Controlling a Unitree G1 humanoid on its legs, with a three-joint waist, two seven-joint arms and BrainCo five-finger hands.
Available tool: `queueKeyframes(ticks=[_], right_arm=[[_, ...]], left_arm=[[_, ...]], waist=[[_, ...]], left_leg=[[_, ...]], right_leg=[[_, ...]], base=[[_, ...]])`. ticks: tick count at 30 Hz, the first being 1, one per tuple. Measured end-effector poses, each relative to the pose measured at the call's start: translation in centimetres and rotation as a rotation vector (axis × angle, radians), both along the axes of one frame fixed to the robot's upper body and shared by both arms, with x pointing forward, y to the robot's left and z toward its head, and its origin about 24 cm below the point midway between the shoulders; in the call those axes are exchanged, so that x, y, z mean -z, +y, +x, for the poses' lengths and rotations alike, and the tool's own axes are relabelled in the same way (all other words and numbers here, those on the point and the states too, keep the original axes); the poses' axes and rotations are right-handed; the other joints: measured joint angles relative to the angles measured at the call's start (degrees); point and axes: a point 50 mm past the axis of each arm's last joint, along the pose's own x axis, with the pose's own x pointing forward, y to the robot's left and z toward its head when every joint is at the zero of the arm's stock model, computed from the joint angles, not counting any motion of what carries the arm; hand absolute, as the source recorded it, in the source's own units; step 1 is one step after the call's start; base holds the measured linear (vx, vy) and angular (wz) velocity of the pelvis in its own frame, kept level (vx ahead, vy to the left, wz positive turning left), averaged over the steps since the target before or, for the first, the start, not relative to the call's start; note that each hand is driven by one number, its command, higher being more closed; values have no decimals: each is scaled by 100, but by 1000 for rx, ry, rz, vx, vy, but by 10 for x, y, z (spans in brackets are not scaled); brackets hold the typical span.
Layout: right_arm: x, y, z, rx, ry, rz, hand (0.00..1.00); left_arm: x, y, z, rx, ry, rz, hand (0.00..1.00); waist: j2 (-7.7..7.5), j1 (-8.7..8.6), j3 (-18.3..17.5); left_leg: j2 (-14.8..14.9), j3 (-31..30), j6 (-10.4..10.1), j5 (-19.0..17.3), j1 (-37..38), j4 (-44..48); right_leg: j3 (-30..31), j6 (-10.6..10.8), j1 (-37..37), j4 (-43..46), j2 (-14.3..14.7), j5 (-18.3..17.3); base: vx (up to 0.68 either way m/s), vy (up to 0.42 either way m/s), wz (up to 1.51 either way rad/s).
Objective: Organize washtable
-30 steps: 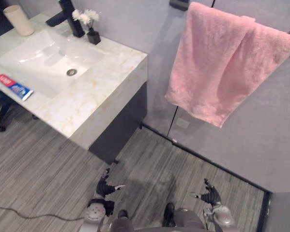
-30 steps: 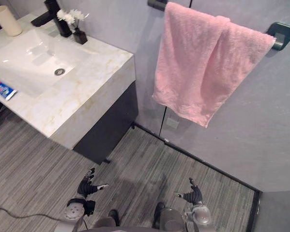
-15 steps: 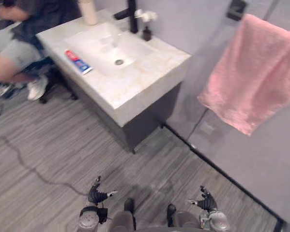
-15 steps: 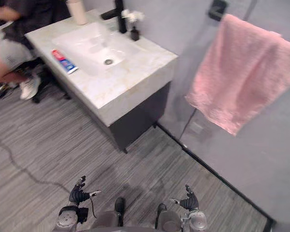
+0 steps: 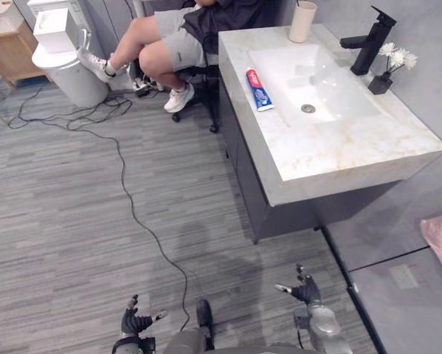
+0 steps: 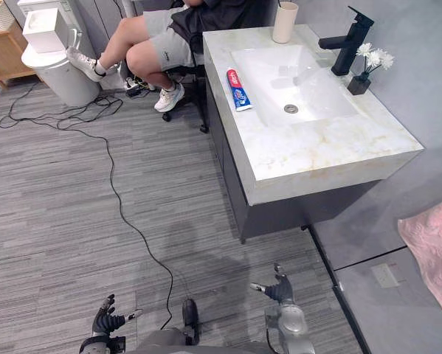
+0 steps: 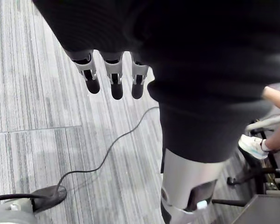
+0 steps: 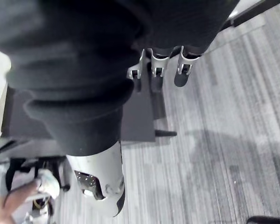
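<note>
While the left robot hand and right robot hand hang released and empty, the table should be approached squarely first.

Left hand, right hand: silver dark-tipped fingers, dark ribbed covers.

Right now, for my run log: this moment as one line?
left hand: open, empty | right hand: open, empty | toothpaste: flat on washtable, at basin edge | cup: upright
</note>
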Motion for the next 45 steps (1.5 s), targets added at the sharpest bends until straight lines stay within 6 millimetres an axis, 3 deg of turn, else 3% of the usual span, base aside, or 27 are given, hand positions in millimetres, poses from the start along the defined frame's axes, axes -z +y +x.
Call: queueKeyframes(ticks=[2, 6, 7, 8, 9, 13, 15, 17, 18, 20, 21, 22, 23, 24, 25, 27, 29, 32, 33, 34, 35, 36, 37, 40, 42, 43, 45], right_arm=[[-5, 7, 11, -25, -28, 7, 0], [-5, 2, 11, -30, -27, -5, 0], [-4, -2, 8, -30, -18, -17, 0], [-3, -2, 6, -34, -14, -20, 0], [-2, -6, 3, -37, -2, -29, 0], [2, 5, -6, -84, 17, -5, 0], [2, 4, -6, -92, 11, -9, 0], [3, -4, -9, -94, 23, -27, 0], [5, -7, -13, -97, 35, -29, 0], [7, -8, -21, -84, 51, -16, 0], [6, -9, -25, -77, 44, -15, 0], [-1, -11, -16, -83, 9, -26, 0], [-5, -9, -13, -89, -14, -27, 0], [-11, -3, -8, -112, -49, -19, 0], [-13, 3, -7, -108, -62, 1, 0], [-12, 7, -10, -86, -59, 24, 0], [-13, 6, -9, -68, -68, 29, 0], [-19, -6, -7, 2, -100, 18, 0], [-17, -11, -9, 28, -89, 15, 0], [-16, -16, -12, 46, -82, 7, 0], [-9, -29, -24, 88, -38, -18, 0], [-3, -24, -31, 104, 6, 2, 0], [2, -17, -42, 110, 36, 27, 0], [7, -9, -47, 111, 62, 55, 0], [10, -5, -37, 91, 72, 64, 0], [14, -3, -33, 82, 95, 65, 0], [20, -3, -33, 78, 131, 62, 0]], left_arm=[[2, 0, -2, -10, 16, -5, 0], [4, -4, -3, -13, 16, -18, 0], [5, -4, -8, -15, 30, -16, 0], [5, -5, -6, -12, 27, -19, 0], [3, -7, -2, 1, 13, -22, 0], [-2, -8, 19, 52, -31, -9, 0], [-5, -12, 33, 82, -62, -13, 0], [-10, -21, 50, 129, -104, -20, 0], [-11, -25, 55, 156, -117, -21, 0], [-9, -28, 51, 173, -99, -34, 0], [-5, -31, 44, 166, -82, -52, 0], [-3, -38, 42, 150, -83, -77, 0], [-2, -38, 37, 135, -72, -82, 0], [0, -37, 29, 87, -65, -93, 0], [0, -33, 24, 57, -67, -91, 0], [-3, -32, 23, 58, -82, -84, 0], [-9, -34, 31, 67, -125, -85, 0], [-13, -40, 40, 88, -158, -107, 0], [-11, -42, 39, 89, -153, -113, 0], [-10, -45, 39, 87, -150, -123, 0], [-8, -53, 38, 82, -146, -146, 0], [-9, -47, 39, 87, -142, -127, 0], [-10, -41, 39, 91, -142, -109, 0], [-10, -39, 40, 90, -142, -105, 0], [-11, -35, 43, 95, -143, -92, 0], [-13, -29, 46, 101, -145, -74, 0], [-14, -17, 51, 111, -131, -45, 0]], waist=[[-42, 21, 59], [-23, 84, 30], [-8, 72, 51], [31, 60, 69], [118, -2, 102], [173, -180, 203], [301, -254, 283], [403, -321, 365], [382, -460, 369], [285, -545, 368], [234, -676, 346], [517, -667, 436], [568, -657, 452], [615, -525, 494], [574, -420, 532], [360, -157, 567], [261, -17, 562], [228, 119, 557], [275, 107, 528], [353, 98, 483], [466, 80, 369], [278, 81, 273], [70, 36, 140], [-36, 95, 65], [11, 71, 69], [39, 72, 63], [30, 52, 55]], left_leg=[[-38, 119, 17, -280, -148, 303], [86, 190, 257, -1724, -1163, 2596], [110, 151, 292, -2130, -1198, 2948], [85, 85, 357, -2240, -1146, 2985], [74, -66, 410, -2290, -960, 2856], [-57, -479, 425, -2264, 43, 2109], [-117, -695, 419, -2262, 702, 1599], [-210, -1018, 411, -2261, 1182, 1209], [-326, -1277, 361, -2289, 1381, 1098], [-480, -1426, 60, -2459, 1668, 1229], [-527, -1381, -205, -2606, 1658, 1834], [-291, -1116, -481, -2516, 1315, 2953], [-156, -906, -793, -2222, 1020, 3685], [185, -580, -713, -1403, 458, 5042], [529, -356, -468, -1609, 97, 5989], [825, -129, -249, -1987, -250, 6239], [981, -148, -196, -2281, -698, 5747], [988, -1090, -530, -2298, -1260, 3987], [1001, -1570, -807, -2051, -1160, 2990], [1068, -1813, -882, -1820, -1081, 2464], [1273, -1724, -951, -1034, -977, 2278], [1173, -1397, -865, -1213, -894, 2355], [1131, -971, -712, -1378, -749, 2443], [1225, -18, -569, -1560, -309, 2309], [1273, 773, -477, -1502, 180, 1793], [1308, 1156, -476, -1501, 362, 1607], [1268, 1441, -476, -1501, 496, 1523]], right_leg=[[61, 60, -58, -37, -135, -79], [268, 393, -234, 297, -354, -354], [377, 391, -313, 950, -433, -398], [506, 272, -516, 1501, -480, -337], [942, -162, -1148, 2701, -431, -179], [1119, -206, -1894, 3020, 389, -685], [847, -283, -2358, 2361, 867, -603], [573, -395, -2792, 1698, 1081, -122], [466, -517, -3011, 1225, 1124, 367], [288, -1128, -3230, 1055, 1168, 1080], [252, -1669, -3130, 1108, 1187, 1704], [171, -1690, -2895, 1177, 1334, 1469], [236, -1704, -2705, 1000, 1382, 1319], [518, -1692, -2284, 696, 1594, 1257], [761, -1694, -1782, 482, 1761, 1106], [1256, -1612, -1100, 291, 1747, 854], [1788, -1475, -623, 105, 1653, 743], [2829, -1046, -316, 172, 1414, 424], [3208, -852, -270, 365, 1337, 172], [3391, -734, -301, 496, 1347, 19], [3859, -470, -306, 829, 1352, -386], [3967, -398, -435, 1051, 1158, -434], [3921, -300, -590, 1199, 988, -312], [3327, -104, -857, 1254, 712, 58], [1678, -102, -1158, 1183, 432, 112], [476, -345, -1225, 1060, 324, 265], [-833, -717, -1208, 846, 336, 533]], base=[[-9, 78, -30], [142, 173, -15], [311, 260, 0], [273, 184, 23], [274, 222, 47], [443, 191, 55], [528, 130, 52], [523, 115, 86], [574, 87, 114], [619, 41, 103], [661, -7, 59], [664, 7, 38], [653, 49, -45], [799, 80, -82], [780, 77, -92], [661, 85, -115], [575, 170, -141], [498, 321, -169], [490, 439, -189], [592, 658, -193], [481, 588, -168], [543, 652, -183], [305, 355, -128], [251, 377, -156], [87, 248, -190], [44, 193, -175], [44, 55, -136]])
